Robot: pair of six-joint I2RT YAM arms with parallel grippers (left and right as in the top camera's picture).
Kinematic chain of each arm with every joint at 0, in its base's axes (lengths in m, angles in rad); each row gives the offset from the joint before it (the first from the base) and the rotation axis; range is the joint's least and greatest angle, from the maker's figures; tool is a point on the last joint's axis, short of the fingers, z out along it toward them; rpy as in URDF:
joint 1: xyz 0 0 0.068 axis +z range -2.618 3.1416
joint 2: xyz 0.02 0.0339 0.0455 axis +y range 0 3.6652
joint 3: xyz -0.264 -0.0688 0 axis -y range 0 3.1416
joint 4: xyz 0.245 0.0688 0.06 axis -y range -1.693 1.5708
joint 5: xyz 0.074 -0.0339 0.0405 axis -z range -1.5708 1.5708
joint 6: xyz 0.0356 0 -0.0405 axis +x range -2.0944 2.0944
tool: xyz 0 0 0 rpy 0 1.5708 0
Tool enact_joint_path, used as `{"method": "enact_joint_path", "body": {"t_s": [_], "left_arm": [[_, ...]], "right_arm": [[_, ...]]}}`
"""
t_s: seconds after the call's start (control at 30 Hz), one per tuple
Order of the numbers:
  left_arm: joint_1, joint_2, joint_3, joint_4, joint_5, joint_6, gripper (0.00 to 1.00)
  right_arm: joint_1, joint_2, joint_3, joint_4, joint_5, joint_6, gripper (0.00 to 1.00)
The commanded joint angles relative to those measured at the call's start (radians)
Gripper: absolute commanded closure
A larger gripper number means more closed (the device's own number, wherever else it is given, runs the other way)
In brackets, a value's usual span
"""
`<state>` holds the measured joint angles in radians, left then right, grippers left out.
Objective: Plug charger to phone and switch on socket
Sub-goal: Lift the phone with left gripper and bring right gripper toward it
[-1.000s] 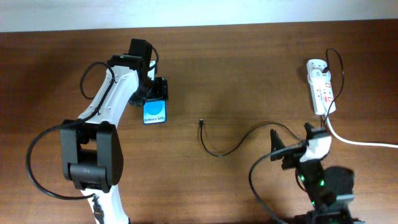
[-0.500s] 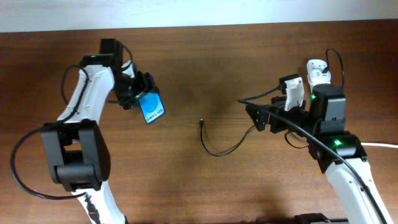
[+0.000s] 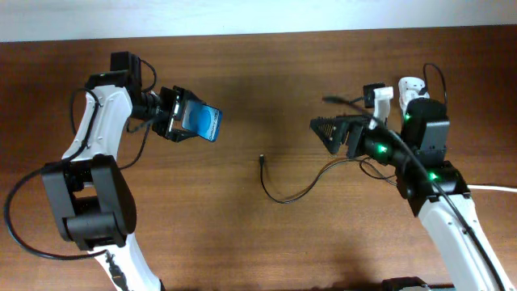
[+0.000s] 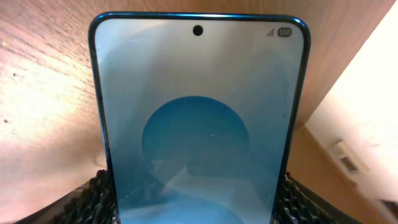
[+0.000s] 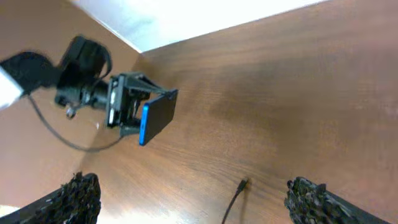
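Left wrist view: the phone (image 4: 198, 118) fills the frame, screen toward the lens and camera hole at the top edge. Its lower end is cut off by the frame, so the port is not visible. Ribbed black finger pads (image 4: 92, 198) press on both long edges; the left gripper (image 3: 178, 121) is pinched on the phone.

Right wrist view: the right gripper (image 3: 325, 132) shows only its fingers (image 5: 76, 196), one in each lower corner of the frame. They are spread wide with nothing between them. Beyond them the charger (image 5: 240, 185) shows its connector tip lying on the table (image 3: 242, 242), with the cable cut off at the lower edge. Farther on, the phone is seen edge-on and tilted.

Overhead: the charger curves across mid-table, its tip well apart from the phone. Its other end passes under the right arm and is lost. At the far right, only the top end of the socket (image 3: 412, 86) is visible. The arm covers the rest, so the switches cannot be read. Its white cord (image 3: 485, 187) runs off the right edge.
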<state>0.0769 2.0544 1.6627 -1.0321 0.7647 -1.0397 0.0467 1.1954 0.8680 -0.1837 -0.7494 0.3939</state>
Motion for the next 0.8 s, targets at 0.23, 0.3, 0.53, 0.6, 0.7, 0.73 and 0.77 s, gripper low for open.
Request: {"method": "enact_joint_path", "body": {"t_s": [0.23,0.3,0.53,0.6,0.7,0.73,0.77], "left_arm": [[-0.029,0.006,0.023,0.074,0.051,-0.146,1.0],[-0.043,0.006,0.023,0.109,0.051,-0.165,1.0],[-0.107,0.006,0.023,0.127,0.055,-0.195,1.0],[-0.127,0.006,0.023,0.13,0.055,-0.201,1.0],[-0.157,0.006,0.023,0.144,0.054,-0.224,1.0],[-0.166,0.006,0.023,0.156,0.054,-0.23,1.0],[-0.176,0.006,0.023,0.176,0.051,-0.233,1.0]], "right_arm": [[0.028,0.13,0.022,0.024,0.066,0.192,0.02],[0.066,0.132,0.027,0.022,0.114,0.195,0.02],[0.111,0.135,0.089,-0.033,0.195,0.264,0.01],[0.111,0.136,0.089,-0.027,0.209,0.278,0.01],[0.128,0.137,0.089,-0.001,0.217,0.297,0.02],[0.143,0.137,0.089,0.008,0.235,0.306,0.02],[0.168,0.138,0.089,0.017,0.272,0.322,0.01]]}}
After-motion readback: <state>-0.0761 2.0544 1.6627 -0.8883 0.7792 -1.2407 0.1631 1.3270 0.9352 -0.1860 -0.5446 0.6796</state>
